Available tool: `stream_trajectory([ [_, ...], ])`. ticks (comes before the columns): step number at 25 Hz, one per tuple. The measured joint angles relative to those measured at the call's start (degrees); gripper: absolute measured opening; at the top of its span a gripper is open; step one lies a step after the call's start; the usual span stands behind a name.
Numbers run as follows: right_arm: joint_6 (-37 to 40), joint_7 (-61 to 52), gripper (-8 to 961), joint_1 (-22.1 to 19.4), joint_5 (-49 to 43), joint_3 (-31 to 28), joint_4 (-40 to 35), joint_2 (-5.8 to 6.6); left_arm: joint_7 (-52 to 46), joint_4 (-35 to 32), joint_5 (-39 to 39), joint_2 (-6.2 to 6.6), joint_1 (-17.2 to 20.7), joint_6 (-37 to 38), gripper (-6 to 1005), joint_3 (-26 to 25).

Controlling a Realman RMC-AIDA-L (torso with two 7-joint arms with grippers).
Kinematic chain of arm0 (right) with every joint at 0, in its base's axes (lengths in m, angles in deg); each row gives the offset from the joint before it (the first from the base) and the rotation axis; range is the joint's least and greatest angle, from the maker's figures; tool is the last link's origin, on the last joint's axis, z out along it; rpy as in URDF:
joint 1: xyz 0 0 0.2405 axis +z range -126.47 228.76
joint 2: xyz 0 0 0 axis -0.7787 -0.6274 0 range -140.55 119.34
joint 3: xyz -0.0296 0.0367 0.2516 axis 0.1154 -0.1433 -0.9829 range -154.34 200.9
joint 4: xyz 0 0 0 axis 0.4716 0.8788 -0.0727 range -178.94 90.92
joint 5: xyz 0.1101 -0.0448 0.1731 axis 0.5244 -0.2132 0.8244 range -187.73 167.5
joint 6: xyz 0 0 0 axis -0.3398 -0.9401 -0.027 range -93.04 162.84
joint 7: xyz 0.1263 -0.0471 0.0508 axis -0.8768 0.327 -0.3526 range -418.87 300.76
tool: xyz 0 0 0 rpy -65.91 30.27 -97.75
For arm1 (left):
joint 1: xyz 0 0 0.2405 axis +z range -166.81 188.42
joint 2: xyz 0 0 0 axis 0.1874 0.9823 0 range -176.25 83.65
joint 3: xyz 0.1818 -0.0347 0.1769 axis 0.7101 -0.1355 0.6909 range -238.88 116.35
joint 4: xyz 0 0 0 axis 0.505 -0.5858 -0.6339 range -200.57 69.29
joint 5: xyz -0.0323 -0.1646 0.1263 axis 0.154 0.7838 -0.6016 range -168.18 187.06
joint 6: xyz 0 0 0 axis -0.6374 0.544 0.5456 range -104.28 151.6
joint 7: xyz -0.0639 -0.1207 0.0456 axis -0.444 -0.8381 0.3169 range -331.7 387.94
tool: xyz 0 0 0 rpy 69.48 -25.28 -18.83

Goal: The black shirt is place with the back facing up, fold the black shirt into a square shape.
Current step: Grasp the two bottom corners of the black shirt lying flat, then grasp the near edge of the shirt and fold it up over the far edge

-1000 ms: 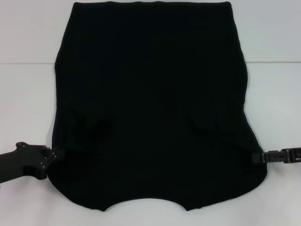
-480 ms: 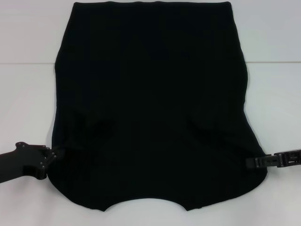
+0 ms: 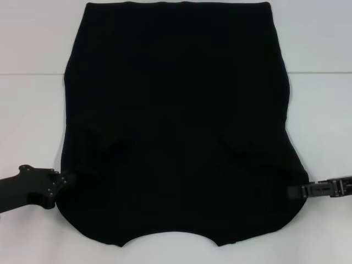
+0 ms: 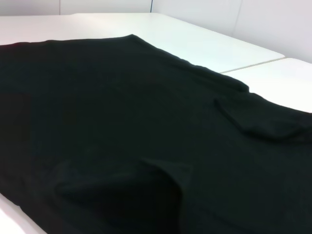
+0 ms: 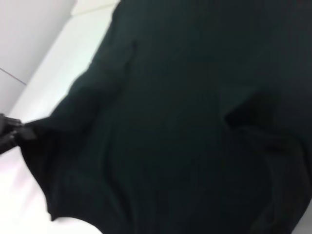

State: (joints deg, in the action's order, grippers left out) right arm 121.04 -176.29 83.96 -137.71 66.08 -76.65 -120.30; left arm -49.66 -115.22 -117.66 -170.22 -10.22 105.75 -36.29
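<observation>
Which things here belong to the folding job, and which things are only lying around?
Belonging to the job:
- black shirt, spread flat, plain side up
- left gripper, at the shirt's near left edge
- right gripper, at the shirt's near right edge

Only lying around:
- nothing loose is visible; only the white table under the shirt

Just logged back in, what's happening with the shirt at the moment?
The black shirt lies spread flat on the white table, plain side up, both sleeves already tucked in over the body. The left gripper sits at the shirt's left edge and the right gripper at its right edge, both low, near the end closest to the robot. The left one has pinched the cloth; the right one is open and holds nothing. No lengthwise fold has been made yet.
</observation>
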Motion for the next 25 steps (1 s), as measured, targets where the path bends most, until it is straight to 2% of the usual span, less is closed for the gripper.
stream_trajectory([
  [5, 1.33, 0.74, 881, -0.01, 0.02, -2.86, -0.11, 0.02, 0.0, 0.02, -0.09, 0.0, -0.09, -0.04, 20, 0.09],
  [16, -1.84, 0.46, 855, 0.0, -0.11, -3.31, 0.21, -0.47, 0.0, 0.02, -0.22, 0.0, -0.39, -0.23, 19, 0.07],
  [22, -1.67, 0.67, 648, -0.16, -0.37, -2.53, 0.52, -0.39, 0.0, 0.02, -0.39, 0.0, -0.78, -0.29, 19, 0.07],
  [25, -1.79, 0.7, 581, -0.41, -0.38, -2.45, 0.2, -0.56, 0.0, 0.02, -0.44, 0.0, -0.91, -0.36, 19, 0.07],
])
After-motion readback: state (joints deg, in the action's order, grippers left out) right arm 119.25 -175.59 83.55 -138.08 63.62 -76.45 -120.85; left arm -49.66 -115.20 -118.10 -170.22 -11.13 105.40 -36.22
